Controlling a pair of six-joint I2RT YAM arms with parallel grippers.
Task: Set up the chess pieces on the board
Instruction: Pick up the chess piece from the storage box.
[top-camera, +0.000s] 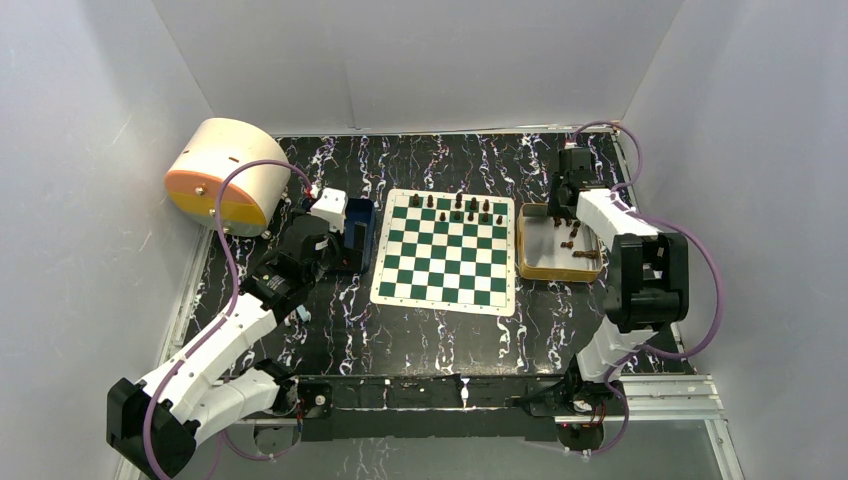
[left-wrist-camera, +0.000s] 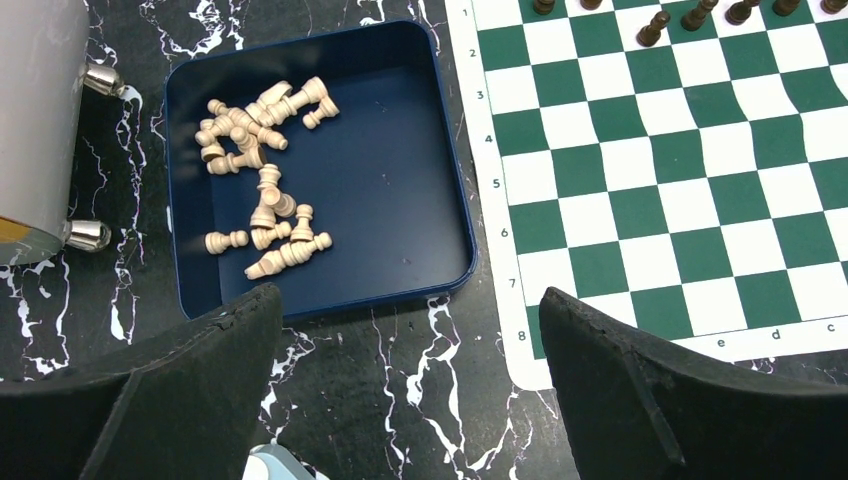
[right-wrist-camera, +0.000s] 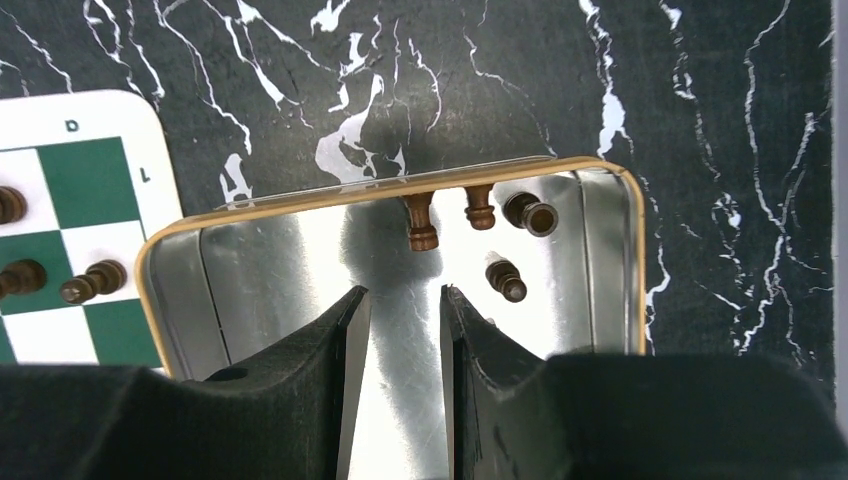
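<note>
The green and white board (top-camera: 445, 262) lies mid-table, with several dark chess pieces (top-camera: 460, 206) along its far rows; these also show in the left wrist view (left-wrist-camera: 654, 28). More dark pieces (right-wrist-camera: 422, 222) lie in the gold tin tray (right-wrist-camera: 380, 193) right of the board. My right gripper (right-wrist-camera: 405, 297) hangs over this tray, its jaws a narrow gap apart with nothing between them. My left gripper (left-wrist-camera: 410, 305) is wide open and empty above the bare table, between the blue tray (left-wrist-camera: 462, 180) and the board's near left corner (left-wrist-camera: 520, 355).
The blue tray holds several cream chess pieces (left-wrist-camera: 262, 190) in its left half. A round white and orange container (top-camera: 222, 175) stands at the far left. White walls close in the table on three sides.
</note>
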